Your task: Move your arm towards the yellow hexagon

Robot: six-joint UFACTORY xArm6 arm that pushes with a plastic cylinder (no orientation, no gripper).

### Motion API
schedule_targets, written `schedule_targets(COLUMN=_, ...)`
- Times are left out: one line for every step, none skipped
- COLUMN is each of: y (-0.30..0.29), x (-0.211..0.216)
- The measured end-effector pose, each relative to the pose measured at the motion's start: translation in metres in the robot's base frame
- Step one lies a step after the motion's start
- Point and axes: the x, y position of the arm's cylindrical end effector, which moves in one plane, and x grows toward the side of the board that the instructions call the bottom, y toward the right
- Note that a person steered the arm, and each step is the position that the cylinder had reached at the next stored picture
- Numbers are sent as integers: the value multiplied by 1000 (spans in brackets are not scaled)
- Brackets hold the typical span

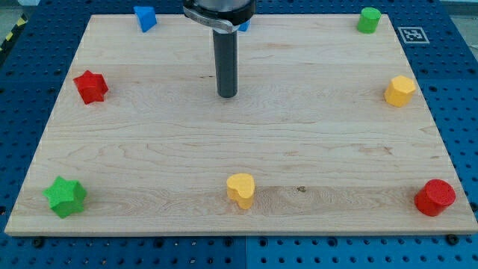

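The yellow hexagon (399, 90) sits near the right edge of the wooden board (149, 142), in its upper half. My tip (227, 95) rests on the board at the upper middle, far to the left of the yellow hexagon and at about the same height in the view. No block touches the tip. A yellow heart-shaped block (240, 188) lies near the bottom middle, well below the tip.
A red star (90, 86) is at the left edge, a green star (66, 196) at the bottom left, a red cylinder (435, 197) at the bottom right, a green cylinder (368, 20) at the top right. A blue block (145, 17) lies at the top left; another blue block (244, 25) peeks from behind the rod.
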Motion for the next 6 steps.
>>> schedule_targets(y=0, x=0)
schedule_targets(y=0, x=0)
schedule_targets(y=28, x=11)
schedule_targets(y=111, x=23)
schedule_targets(y=206, x=34)
schedule_targets(y=248, x=82)
